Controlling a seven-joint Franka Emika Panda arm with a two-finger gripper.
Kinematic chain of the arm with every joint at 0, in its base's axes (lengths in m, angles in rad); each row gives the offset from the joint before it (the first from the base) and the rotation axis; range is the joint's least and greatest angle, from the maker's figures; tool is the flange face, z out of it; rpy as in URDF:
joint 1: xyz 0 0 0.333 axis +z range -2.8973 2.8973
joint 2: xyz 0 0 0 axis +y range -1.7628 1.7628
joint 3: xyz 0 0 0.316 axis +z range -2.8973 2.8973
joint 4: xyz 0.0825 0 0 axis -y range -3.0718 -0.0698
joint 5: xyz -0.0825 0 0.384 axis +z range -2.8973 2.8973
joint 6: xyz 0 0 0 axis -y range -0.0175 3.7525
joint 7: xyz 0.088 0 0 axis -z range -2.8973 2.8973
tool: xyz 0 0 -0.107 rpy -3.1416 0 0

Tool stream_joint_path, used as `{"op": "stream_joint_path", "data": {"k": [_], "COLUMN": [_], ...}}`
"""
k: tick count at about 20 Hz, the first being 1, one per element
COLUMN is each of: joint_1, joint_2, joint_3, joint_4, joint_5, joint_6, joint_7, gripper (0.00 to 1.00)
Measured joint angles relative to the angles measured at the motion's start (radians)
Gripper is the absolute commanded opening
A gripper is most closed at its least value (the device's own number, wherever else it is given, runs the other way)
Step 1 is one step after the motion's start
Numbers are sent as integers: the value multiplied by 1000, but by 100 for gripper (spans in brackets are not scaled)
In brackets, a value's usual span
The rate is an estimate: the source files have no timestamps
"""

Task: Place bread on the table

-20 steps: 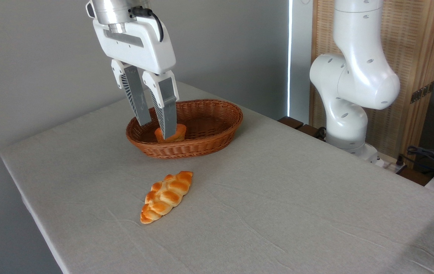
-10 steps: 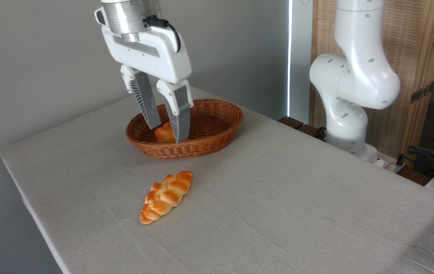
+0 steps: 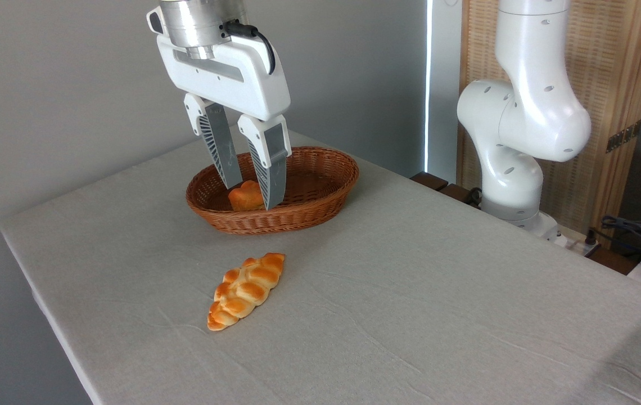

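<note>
Bread point(image 3: 247, 291) lies on your worktop point(image 3: 410, 292) at lower centre, placed I judge; hand point(image 3: 253, 196) empty, fingers parted, so just lift clear.

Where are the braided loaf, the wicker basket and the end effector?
braided loaf point(image 3: 246, 291), fixed camera, middle of the glazed top.
wicker basket point(image 3: 320, 211), fixed camera, front right outer wall.
end effector point(image 3: 254, 194), fixed camera, midway between its fingertips, over the basket.
</note>
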Motion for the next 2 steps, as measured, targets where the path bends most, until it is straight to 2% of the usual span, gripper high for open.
{"op": "stream_joint_path", "data": {"k": [2], "joint_1": [0], "joint_2": [0], "joint_3": [0], "joint_4": [0], "joint_5": [0], "joint_6": [6], "joint_7": [0], "gripper": [100]}}
